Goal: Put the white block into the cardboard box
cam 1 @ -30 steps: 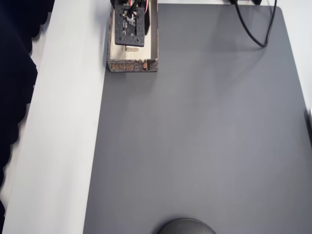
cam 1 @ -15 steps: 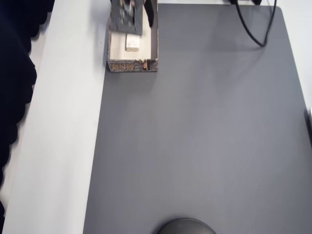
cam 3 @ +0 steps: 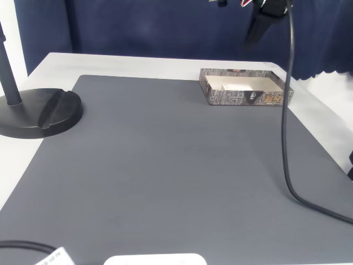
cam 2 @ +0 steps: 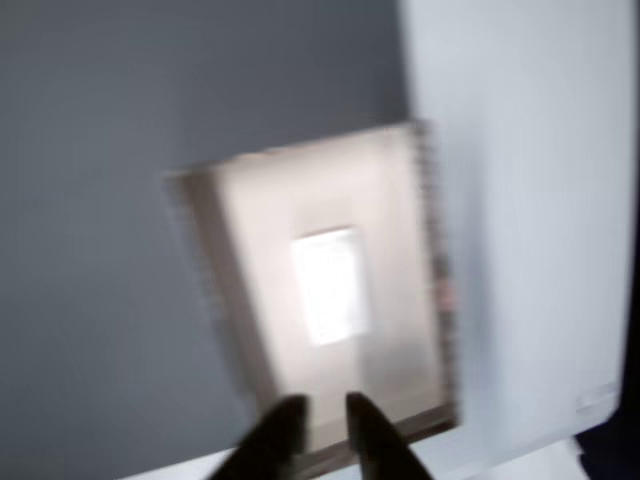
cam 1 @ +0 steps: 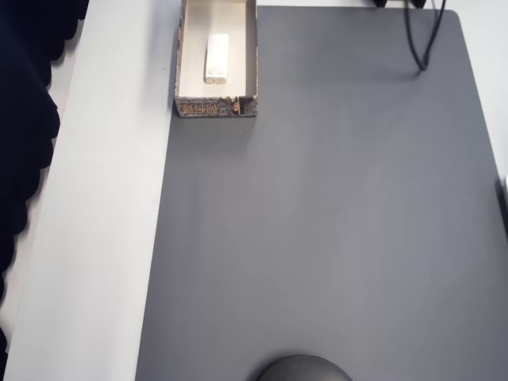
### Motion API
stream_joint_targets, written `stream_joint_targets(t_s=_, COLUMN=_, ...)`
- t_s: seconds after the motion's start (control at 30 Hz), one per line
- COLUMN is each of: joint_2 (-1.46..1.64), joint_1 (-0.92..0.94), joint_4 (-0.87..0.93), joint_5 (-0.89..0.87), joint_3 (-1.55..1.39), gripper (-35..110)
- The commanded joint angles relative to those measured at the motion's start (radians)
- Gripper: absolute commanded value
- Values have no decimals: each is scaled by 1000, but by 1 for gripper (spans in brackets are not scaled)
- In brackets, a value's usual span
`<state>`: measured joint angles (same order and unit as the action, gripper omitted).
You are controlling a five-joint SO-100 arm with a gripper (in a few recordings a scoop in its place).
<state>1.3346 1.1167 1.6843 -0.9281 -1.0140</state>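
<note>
The pincer (cam 2: 318, 425) shows in the wrist view as two dark fingertips at the bottom edge, a narrow gap between them and nothing in it; they look released, hanging above the near wall of the cardboard box (cam 2: 432, 260). That picture is blurred, so the printed pattern on the walls cannot be read there.

Inside the box lies the white block (cam 2: 328, 285), flat on the cream floor, roughly in the middle and clear of all four walls. The overhead view gives it sharper: the block (cam 1: 216, 58) lies lengthwise along the box (cam 1: 216, 106), which sits at the top edge of the picture, straddling the left edge of the grey mat (cam 1: 333, 222) and the white table (cam 1: 103, 238).

In the fixed view the box (cam 3: 242, 97) stands at the far right corner of the mat (cam 3: 165, 165), and a dark part of the arm (cam 3: 265, 16) hangs high above it at the top edge (the fingers cannot be made out here). The block can be seen over the box's near wall from this side. A black cable (cam 3: 287, 138) drops from the arm across the mat's right side.
</note>
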Motion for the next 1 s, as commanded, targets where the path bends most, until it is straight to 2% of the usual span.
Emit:
stream_joint_targets(t_s=0.0, joint_2=253, joint_1=-115, joint_4=26, joint_5=89, joint_3=-133, gripper=-2)
stream_joint_targets(t_s=0.27, joint_2=514, joint_1=-480, joint_4=-15, joint_5=436, joint_3=-397, gripper=-2)
stream_joint_targets(t_s=0.47, joint_2=655, joint_1=-733, joint_4=-120, joint_5=653, joint_3=-594, gripper=-2)
stream_joint_targets(t_s=0.67, joint_2=785, joint_1=-893, joint_4=-172, joint_5=787, joint_3=-747, gripper=-2)
stream_joint_targets(t_s=0.97, joint_2=920, joint_1=-1035, joint_4=-230, joint_5=845, joint_3=-992, gripper=-2)
